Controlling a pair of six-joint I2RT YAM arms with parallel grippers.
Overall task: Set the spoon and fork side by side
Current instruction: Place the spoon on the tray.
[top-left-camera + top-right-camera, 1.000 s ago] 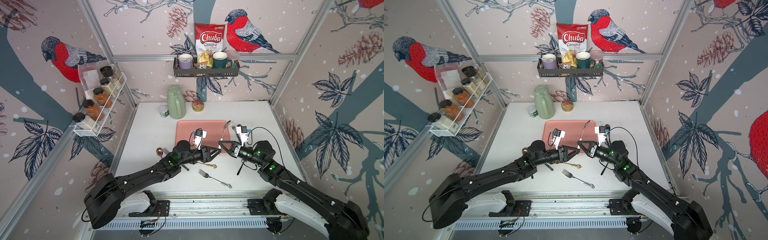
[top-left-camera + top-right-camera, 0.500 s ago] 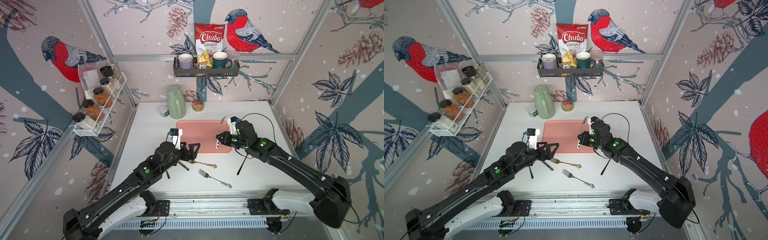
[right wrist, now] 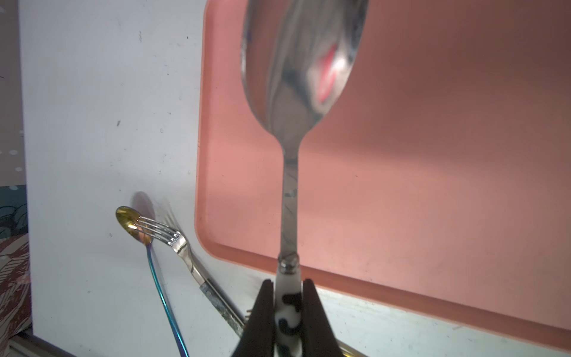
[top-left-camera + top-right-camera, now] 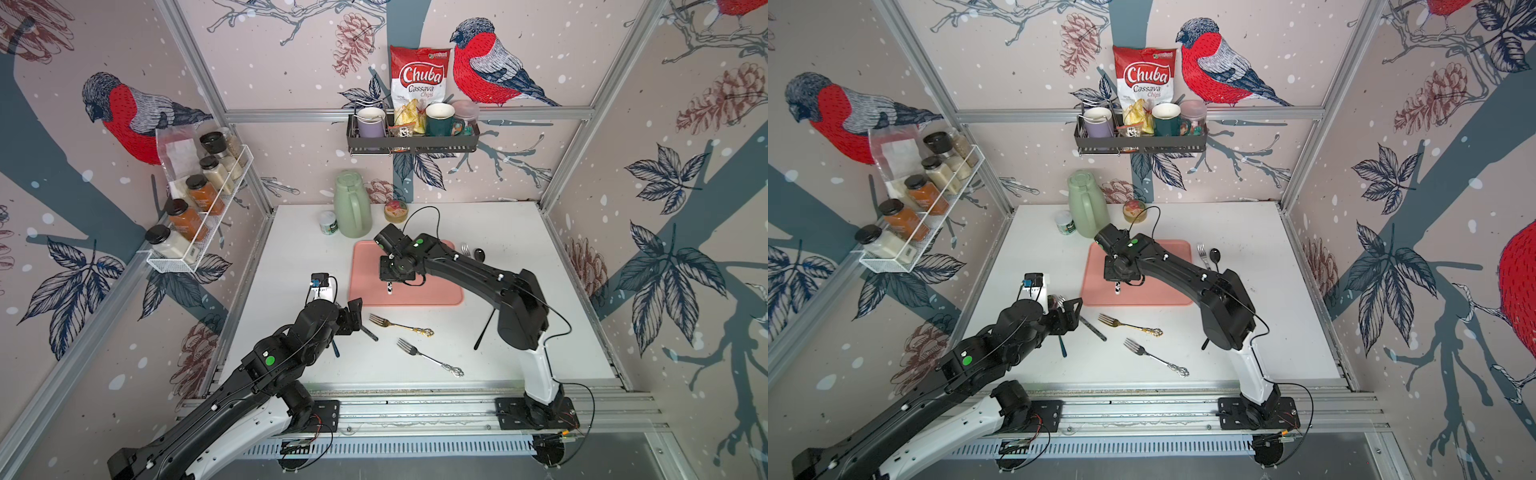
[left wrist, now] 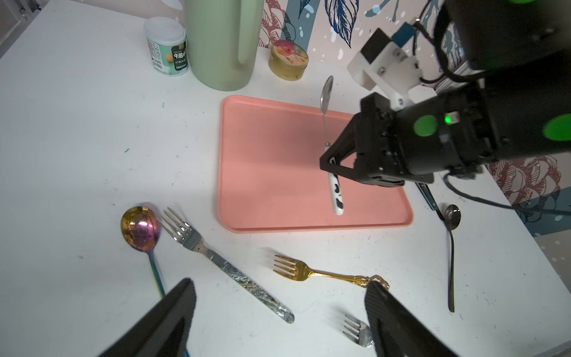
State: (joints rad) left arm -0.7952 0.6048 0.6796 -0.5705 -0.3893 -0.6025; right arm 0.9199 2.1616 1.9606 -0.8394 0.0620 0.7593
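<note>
A white table (image 4: 519, 257) fills a booth framed in aluminium bars, its walls papered with red-breasted birds, pine cones and dark leaves. A wire spice rack (image 4: 195, 232) hangs on the left wall; a black shelf (image 4: 411, 143) on the back wall carries mugs and a bag of chips (image 4: 419, 79). Along the table's back edge stand a green jug (image 4: 352, 208), a small white tub (image 4: 328, 222) and a round gold tin (image 4: 395, 211). A pink tray (image 4: 440, 291) lies mid-table. Over it the right gripper (image 3: 285, 289) is clamped on the black-and-white handle of the spoon (image 3: 304, 71), bowl toward the tray's far edge; whether the handle tip touches the tray I cannot tell. The left gripper (image 5: 278, 286) hangs over the table, jaws spread wide with nothing between them, just beside the tines of the gold fork (image 4: 399, 326), which lies in front of the tray. Near it lie a silver fork (image 4: 428, 358), a patterned-handle fork (image 5: 222, 262) and an iridescent spoon (image 5: 140, 228); a black spoon (image 4: 478, 253) and another fork (image 4: 465, 249) lie right of the tray.
</note>
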